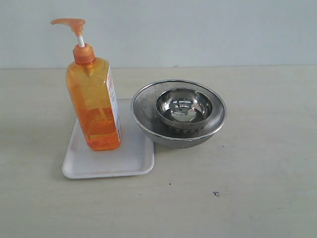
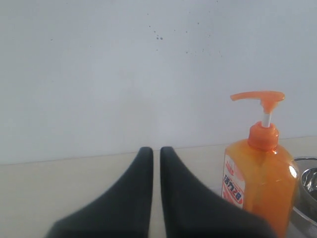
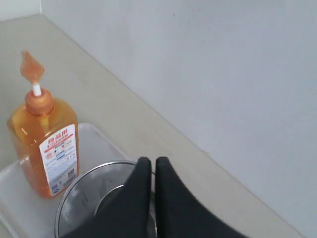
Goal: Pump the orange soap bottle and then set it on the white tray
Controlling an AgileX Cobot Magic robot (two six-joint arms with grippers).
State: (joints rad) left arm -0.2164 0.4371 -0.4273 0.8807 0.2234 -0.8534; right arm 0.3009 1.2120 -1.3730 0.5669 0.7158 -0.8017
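The orange soap bottle stands upright on the white tray, on the left side of the worktop. So the job looks done. A big steel bowl sits just to the right of the tray. The left pincer and the right pincer are both pressed together and hold nothing. They hang away from the bottle, likely because nothing needs holding now.

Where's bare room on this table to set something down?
Bare tabletop runs in front of the white tray and steel bowls, and out to both sides. The middle is crowded: the orange soap bottle stands on the tray, beside the bowls.
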